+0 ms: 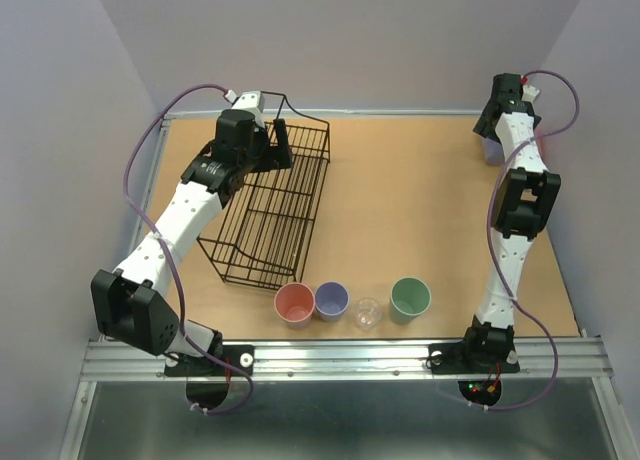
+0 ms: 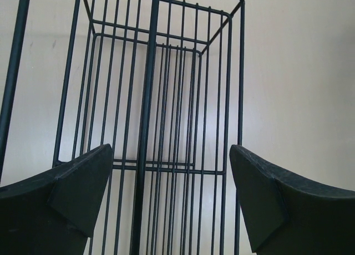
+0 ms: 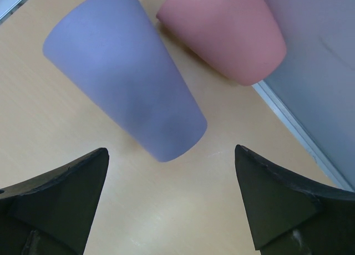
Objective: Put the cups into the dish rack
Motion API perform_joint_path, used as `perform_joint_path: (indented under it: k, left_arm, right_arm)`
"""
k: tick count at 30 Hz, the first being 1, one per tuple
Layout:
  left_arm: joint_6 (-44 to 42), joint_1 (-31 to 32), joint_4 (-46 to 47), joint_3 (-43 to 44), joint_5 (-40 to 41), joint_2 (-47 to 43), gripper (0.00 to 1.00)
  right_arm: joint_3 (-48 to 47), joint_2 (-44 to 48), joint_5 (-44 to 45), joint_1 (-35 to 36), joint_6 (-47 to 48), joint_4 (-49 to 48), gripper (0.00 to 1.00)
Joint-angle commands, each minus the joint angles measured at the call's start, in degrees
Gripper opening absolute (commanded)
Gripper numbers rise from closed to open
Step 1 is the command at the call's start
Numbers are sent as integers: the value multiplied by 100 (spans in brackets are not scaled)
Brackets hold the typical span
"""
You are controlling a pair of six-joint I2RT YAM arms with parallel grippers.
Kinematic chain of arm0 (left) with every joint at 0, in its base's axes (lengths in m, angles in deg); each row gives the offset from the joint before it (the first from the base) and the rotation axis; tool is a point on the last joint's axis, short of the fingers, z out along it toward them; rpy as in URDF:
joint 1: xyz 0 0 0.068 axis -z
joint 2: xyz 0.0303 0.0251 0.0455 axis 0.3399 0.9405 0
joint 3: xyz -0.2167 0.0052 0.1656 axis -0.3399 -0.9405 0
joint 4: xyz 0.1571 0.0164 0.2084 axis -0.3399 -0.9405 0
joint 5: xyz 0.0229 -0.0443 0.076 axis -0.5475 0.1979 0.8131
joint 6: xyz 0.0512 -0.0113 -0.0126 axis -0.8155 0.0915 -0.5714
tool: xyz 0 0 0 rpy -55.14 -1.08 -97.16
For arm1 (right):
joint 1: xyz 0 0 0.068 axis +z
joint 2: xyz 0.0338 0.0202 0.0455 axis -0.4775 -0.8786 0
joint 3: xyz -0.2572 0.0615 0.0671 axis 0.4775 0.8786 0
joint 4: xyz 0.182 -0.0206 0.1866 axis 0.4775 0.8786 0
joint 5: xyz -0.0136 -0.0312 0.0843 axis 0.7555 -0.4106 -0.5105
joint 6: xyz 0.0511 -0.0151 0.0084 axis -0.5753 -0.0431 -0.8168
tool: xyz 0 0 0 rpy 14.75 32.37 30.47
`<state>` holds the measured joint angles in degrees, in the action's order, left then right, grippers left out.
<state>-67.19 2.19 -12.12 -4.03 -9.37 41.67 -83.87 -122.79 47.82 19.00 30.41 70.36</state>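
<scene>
Cups look light, stiff, slick — pinch one wall at the rim.
Top: pink cup, lavender cup, clear cup, green cup just off the dish rack's near end.
Left wrist: left fingers spread, a rack bar between them.
Right wrist: right fingers released — second lavender cup, second pink cup ahead, far from the rack.
Six cups, one rack.

The black wire dish rack lies on the left of the tabletop. By its near end, a salmon cup, lavender cup, clear cup and mint cup stand upright in a row. A second lavender cup and second salmon cup lie side by side.
</scene>
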Motion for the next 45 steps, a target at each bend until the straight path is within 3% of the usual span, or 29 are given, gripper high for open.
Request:
perform_joint_path:
  k: [1,6,11,18,28,33,37,45]
  left_arm:
    - [-175,26,-17,347,-33,-169,98]
    - [-122,26,-132,312,-68,-152,98]
    - [-131,26,-228,417,-86,-55,98]
    - [-192,26,-316,628,-60,182,98]
    - [-219,26,-439,629,125,182,98]
    - [-175,35,-352,392,160,112,98]
    - [-105,26,-272,365,108,147,98]
    - [212,26,167,-416,37,-345,98]
  right_arm:
    - [-431,102,361,-68,149,18,100]
    - [-546,-100,713,-68,228,18,100]
    - [-493,-311,485,-68,228,1,100]
    - [-433,-584,-489,-68,141,-298,100]
    - [-414,-610,-1079,-68,-17,-763,100]
    - [-195,-41,-2465,46,-579,-1227,100]
    - [-167,137,-2408,187,-966,-1808,100]
    - [-1214,-548,-949,178,-1520,-2239,100]
